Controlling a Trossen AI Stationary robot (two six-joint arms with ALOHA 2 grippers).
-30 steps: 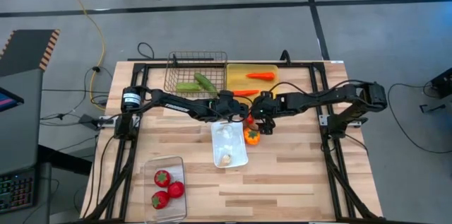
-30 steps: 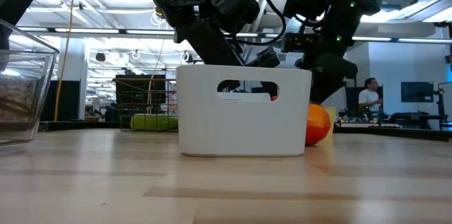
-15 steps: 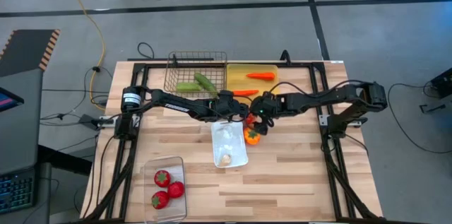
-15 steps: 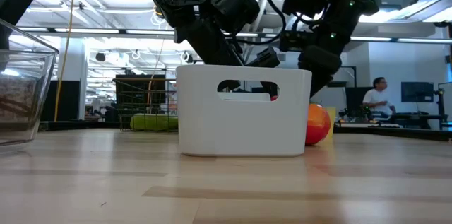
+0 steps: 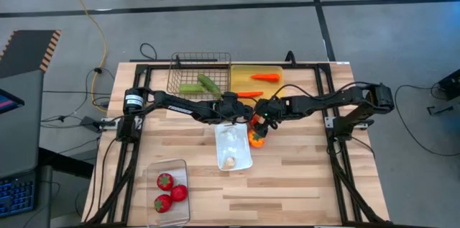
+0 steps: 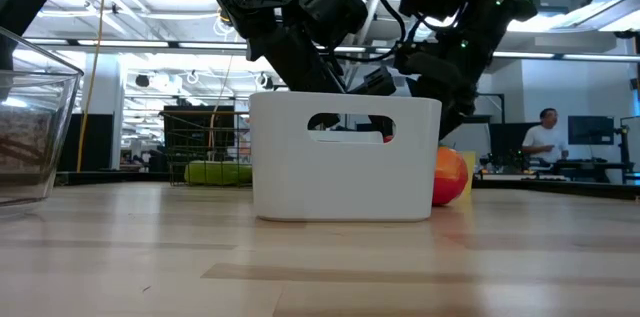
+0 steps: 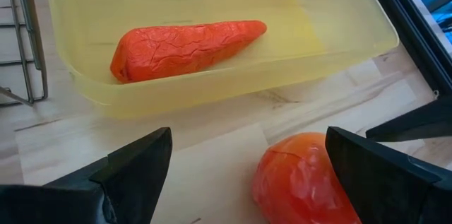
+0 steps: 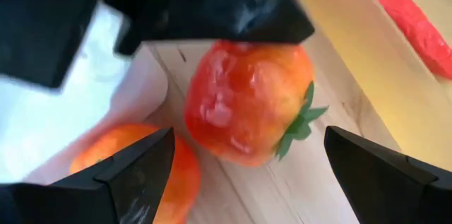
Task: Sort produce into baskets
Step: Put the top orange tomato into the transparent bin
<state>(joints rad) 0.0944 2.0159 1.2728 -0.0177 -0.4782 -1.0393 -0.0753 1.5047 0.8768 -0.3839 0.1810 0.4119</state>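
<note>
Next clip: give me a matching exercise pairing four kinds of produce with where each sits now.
Column 1:
1. cucumbers
2. carrots
3. red round fruits
4. garlic bulbs

Column 2:
A. white tray
B. clear tub
C. wire basket
D. yellow tray

Pairs: 1-C, 2-D, 3-B, 4-A

Two dark jointed arms (black cables looped alongside), left base labelled white.
</note>
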